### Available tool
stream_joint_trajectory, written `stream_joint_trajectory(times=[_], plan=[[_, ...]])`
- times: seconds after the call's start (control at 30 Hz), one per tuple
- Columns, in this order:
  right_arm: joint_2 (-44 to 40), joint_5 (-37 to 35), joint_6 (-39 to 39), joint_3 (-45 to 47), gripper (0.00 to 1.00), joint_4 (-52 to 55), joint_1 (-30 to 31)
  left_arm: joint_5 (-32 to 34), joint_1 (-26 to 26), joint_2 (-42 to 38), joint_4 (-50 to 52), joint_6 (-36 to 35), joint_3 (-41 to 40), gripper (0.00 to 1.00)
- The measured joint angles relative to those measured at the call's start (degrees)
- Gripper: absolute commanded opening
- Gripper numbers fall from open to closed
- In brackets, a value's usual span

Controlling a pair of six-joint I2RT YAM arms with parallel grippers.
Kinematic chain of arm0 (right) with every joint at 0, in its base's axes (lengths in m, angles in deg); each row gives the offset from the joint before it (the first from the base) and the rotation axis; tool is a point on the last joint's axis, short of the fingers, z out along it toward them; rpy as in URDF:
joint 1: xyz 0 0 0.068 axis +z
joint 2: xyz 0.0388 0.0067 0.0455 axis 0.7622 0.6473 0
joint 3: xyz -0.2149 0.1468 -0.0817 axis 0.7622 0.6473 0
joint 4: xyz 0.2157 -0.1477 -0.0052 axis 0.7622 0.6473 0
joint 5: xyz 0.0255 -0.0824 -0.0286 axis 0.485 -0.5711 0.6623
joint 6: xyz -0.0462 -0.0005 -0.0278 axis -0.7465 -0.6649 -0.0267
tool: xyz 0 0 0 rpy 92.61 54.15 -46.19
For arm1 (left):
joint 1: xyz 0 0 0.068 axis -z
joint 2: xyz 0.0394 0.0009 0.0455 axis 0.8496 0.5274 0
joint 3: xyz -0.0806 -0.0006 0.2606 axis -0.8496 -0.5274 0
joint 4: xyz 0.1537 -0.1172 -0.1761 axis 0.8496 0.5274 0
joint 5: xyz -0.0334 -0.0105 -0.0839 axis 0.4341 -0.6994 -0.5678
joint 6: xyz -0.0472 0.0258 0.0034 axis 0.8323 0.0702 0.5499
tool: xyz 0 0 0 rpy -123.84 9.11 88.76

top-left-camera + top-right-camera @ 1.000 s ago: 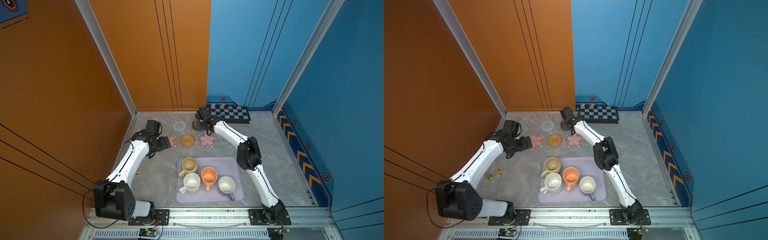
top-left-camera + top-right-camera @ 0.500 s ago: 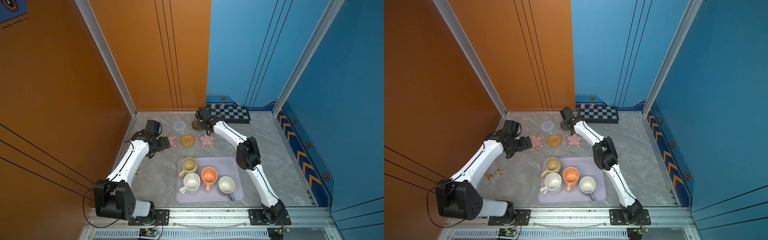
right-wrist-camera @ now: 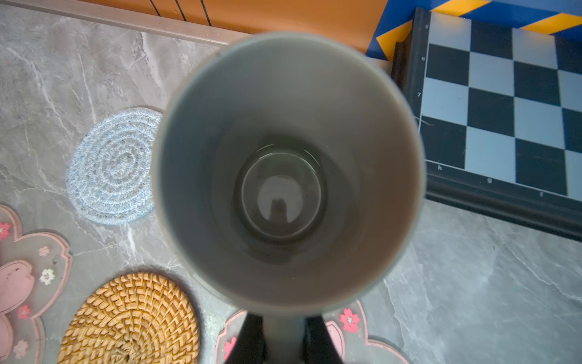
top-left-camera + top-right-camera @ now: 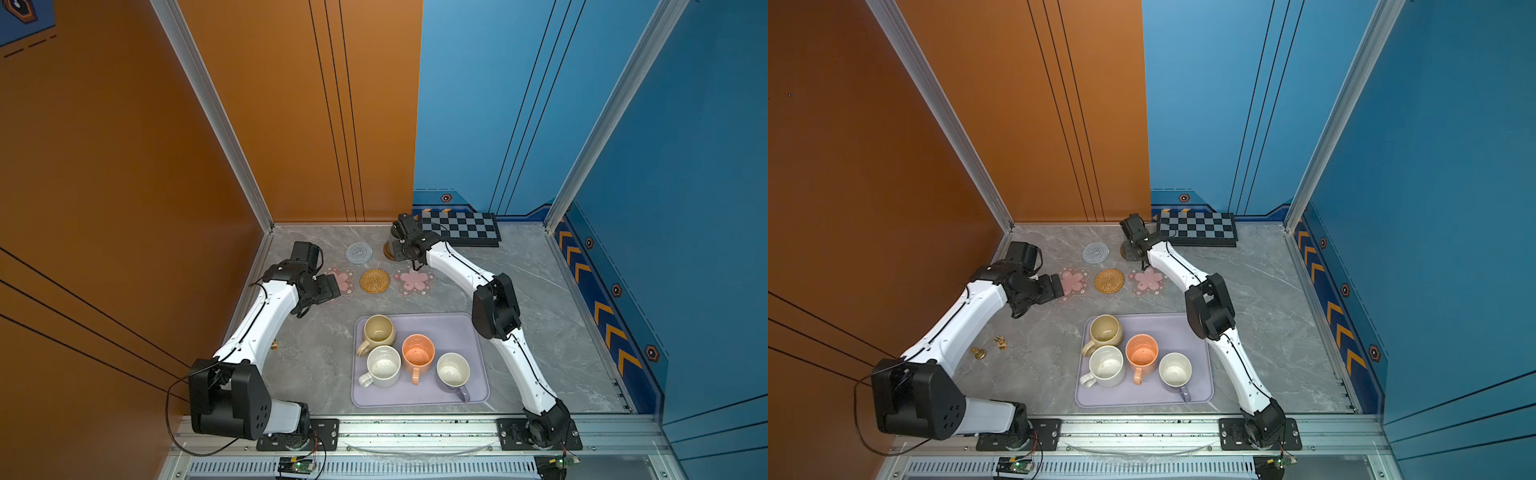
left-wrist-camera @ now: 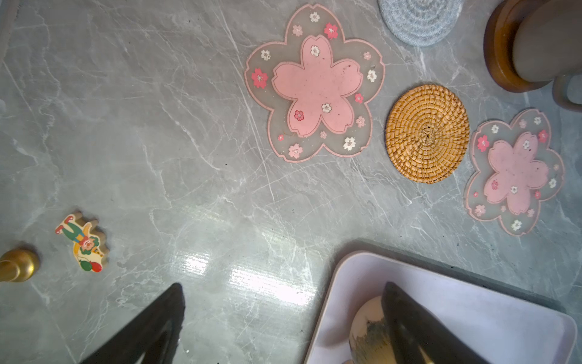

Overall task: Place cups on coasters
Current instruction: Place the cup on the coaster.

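My right gripper (image 3: 283,334) is shut on the handle of the tall grey cup (image 3: 289,173), which stands upright on the brown ringed coaster (image 5: 500,53) at the back. My left gripper (image 5: 283,315) hangs open and empty over the table, at the left pink flower coaster (image 4: 345,279). The grey spiral coaster (image 4: 359,252), the rattan coaster (image 4: 374,281) and the right pink flower coaster (image 4: 413,280) lie bare. The beige cup (image 4: 378,330), white speckled cup (image 4: 384,365), orange cup (image 4: 417,353) and lavender cup (image 4: 453,370) stand on the lavender tray (image 4: 457,328).
A black-and-grey checkered board (image 4: 461,228) lies against the back wall, just right of the grey cup. A small clown figure (image 5: 83,242) and a brass bell (image 5: 17,264) sit on the table near the left arm. Walls enclose the left, back and right sides.
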Motion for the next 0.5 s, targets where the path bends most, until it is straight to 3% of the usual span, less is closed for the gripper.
stream_joint_trajectory(times=[0.3, 0.5], plan=[[0.07, 1.51, 0.33, -0.13, 0.27, -1.05, -0.33, -0.02, 0.00, 0.48, 0.02, 0.00, 0.00, 0.98], [0.07, 1.92, 1.33, -1.81, 0.32, -3.41, -0.39, -0.07, 0.00, 0.61, 0.00, 0.00, 0.00, 0.98]])
